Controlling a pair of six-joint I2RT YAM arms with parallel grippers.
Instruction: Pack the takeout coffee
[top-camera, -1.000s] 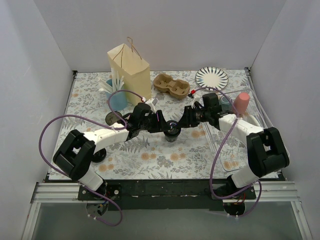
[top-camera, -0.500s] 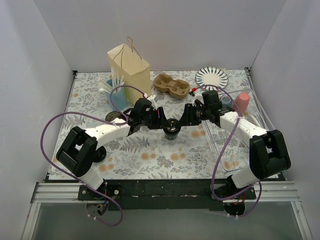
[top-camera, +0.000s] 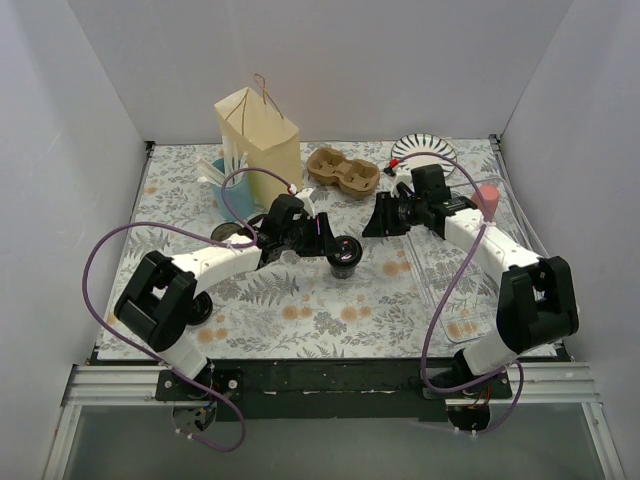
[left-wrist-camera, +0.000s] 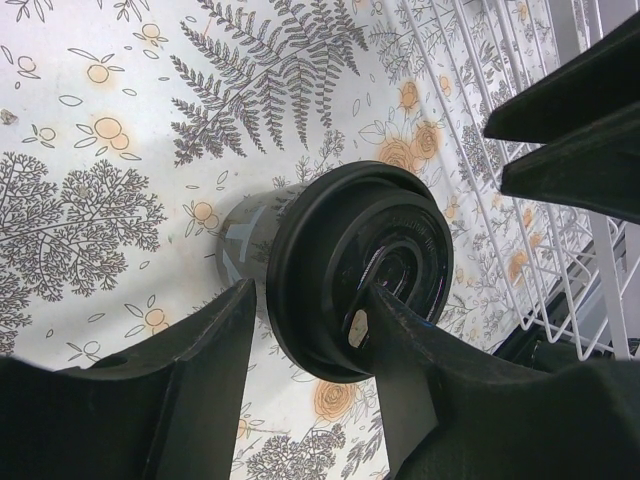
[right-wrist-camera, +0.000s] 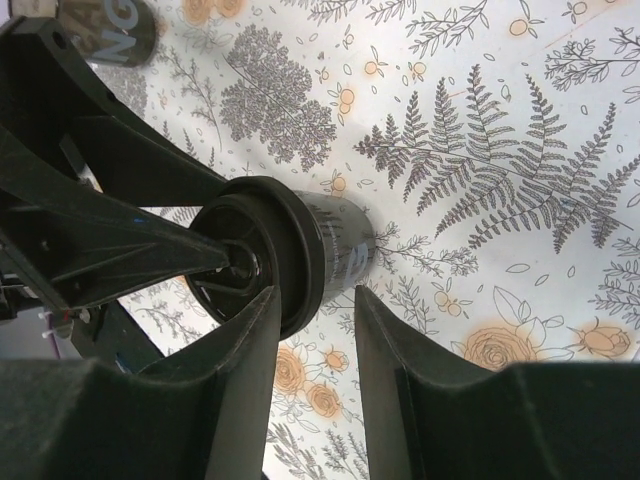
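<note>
Coffee cup (top-camera: 345, 256) stands lidded at the middle of the counter (top-camera: 300, 322), the left fingers (left-wrist-camera: 205, 345) part open around its lid; right fingers (right-wrist-camera: 250, 370) hang spread apart to its right, wire rack (top-camera: 462, 300) beyond, open counter toward the near edge.

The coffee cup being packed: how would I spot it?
Start at the tall paper bag at the back left, then come forward and right to the middle of the flowered table. The coffee cup stands there between the left gripper fingers: short, dark and capped with a black lid, unlike the blue utensil cup beside the bag.
</note>
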